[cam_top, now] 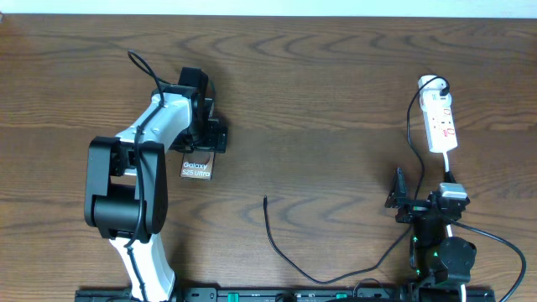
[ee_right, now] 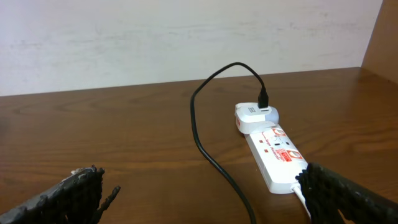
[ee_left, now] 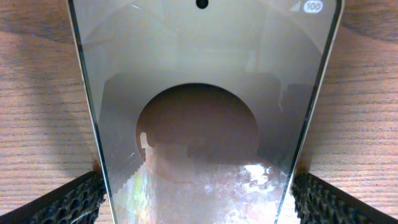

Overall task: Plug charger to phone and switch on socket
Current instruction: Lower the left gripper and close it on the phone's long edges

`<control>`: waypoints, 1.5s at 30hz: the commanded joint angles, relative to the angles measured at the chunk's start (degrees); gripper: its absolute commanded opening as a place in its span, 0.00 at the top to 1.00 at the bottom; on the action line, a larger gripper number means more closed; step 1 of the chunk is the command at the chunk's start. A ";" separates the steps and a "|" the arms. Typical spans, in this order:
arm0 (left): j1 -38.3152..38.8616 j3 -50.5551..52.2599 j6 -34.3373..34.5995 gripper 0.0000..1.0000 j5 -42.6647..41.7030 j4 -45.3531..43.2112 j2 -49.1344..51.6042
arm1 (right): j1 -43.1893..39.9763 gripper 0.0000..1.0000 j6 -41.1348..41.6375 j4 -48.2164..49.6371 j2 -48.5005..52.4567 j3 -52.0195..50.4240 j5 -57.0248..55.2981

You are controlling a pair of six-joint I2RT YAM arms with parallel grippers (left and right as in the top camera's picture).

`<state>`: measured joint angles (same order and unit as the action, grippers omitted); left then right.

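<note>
The phone [ee_left: 199,74], its glossy grey screen showing a dark oval (battery icon reads 100), lies on the wood-grain table [cam_top: 336,84], between the open fingers of the left gripper [ee_left: 198,193]. Right of the phone is the charger [cam_top: 281,247] with its tip loose. Farther right, the right gripper [ee_right: 202,186] gapes empty, with the socket [ee_right: 277,155] and a pale wall [ee_right: 155,31] beyond.

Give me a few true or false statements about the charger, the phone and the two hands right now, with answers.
1. The charger tip is plugged into the phone. False: the tip lies free on the table, apart from the phone.
2. The left hand has a finger on each side of the phone. True.
3. The right hand grips the charger. False: it is open and empty.
4. The charger's other end sits in a white adapter on the socket. True.
</note>
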<state>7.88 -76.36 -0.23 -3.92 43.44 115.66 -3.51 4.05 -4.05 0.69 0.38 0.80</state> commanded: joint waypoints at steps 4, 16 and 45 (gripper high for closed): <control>0.31 0.28 -0.42 0.02 -0.11 -0.07 1.25 | -0.02 0.01 -0.48 -0.26 -0.31 -0.07 -0.28; 0.31 0.28 -0.42 0.02 -0.11 1.29 1.25 | -0.02 0.01 -0.48 -0.26 -0.31 -0.07 -0.28; 0.31 0.28 -0.63 0.15 -0.09 1.42 1.25 | -0.02 0.01 -0.48 -0.26 -0.31 -0.07 -0.26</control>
<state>7.94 -76.36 -0.27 -3.95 44.58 115.66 -3.53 4.05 -4.05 0.69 0.38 0.80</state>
